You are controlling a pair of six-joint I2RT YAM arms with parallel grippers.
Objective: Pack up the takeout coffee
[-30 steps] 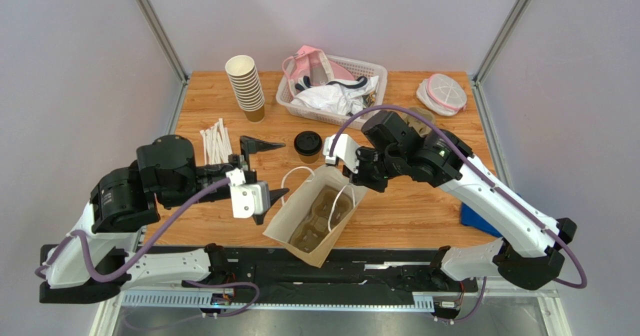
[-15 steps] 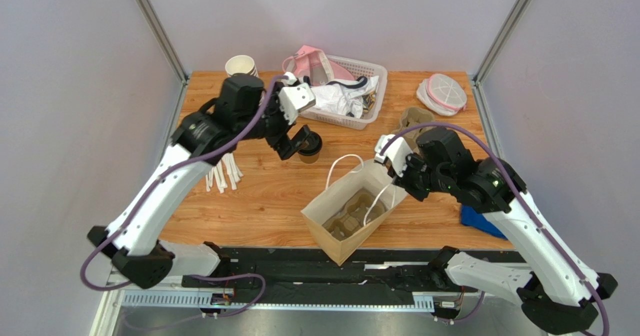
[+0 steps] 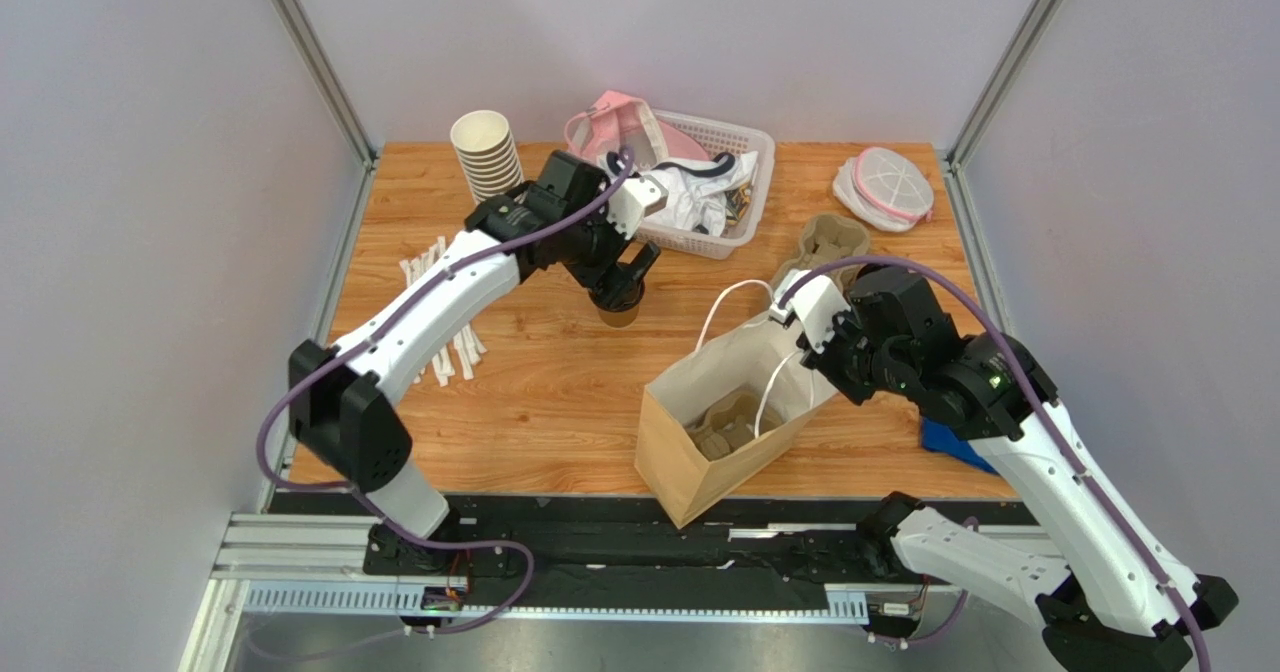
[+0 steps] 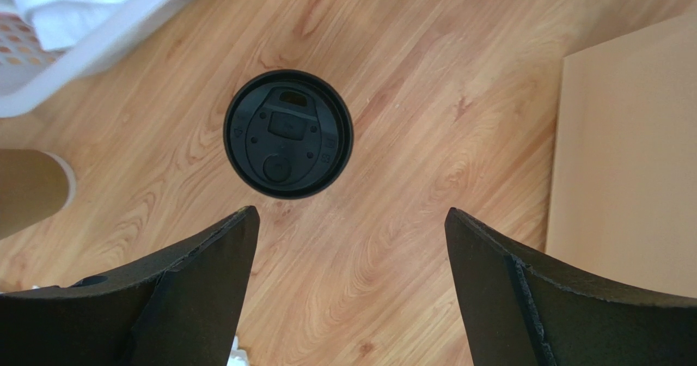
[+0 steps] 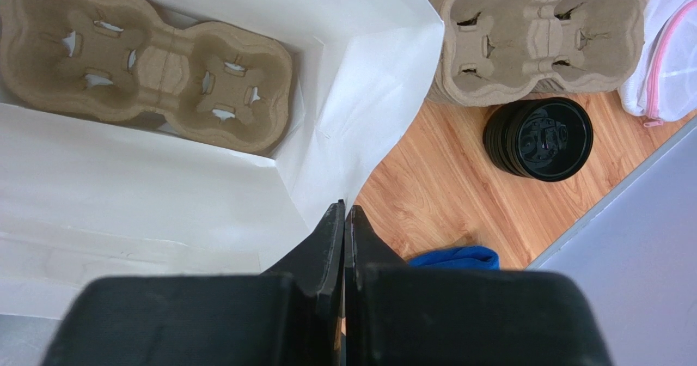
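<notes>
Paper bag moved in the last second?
Yes. The paper bag slid right: it was straight below the lidded cup in the top view, now off to its right.

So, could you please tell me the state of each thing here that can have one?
coffee: lidded, upright on the table, not held.
left gripper: open, above the coffee.
right gripper: shut on the bag's rim.
bag: open, carrier inside.
carrier: lying in the bag, both wells empty.
cups: stacked, lidless.
</notes>
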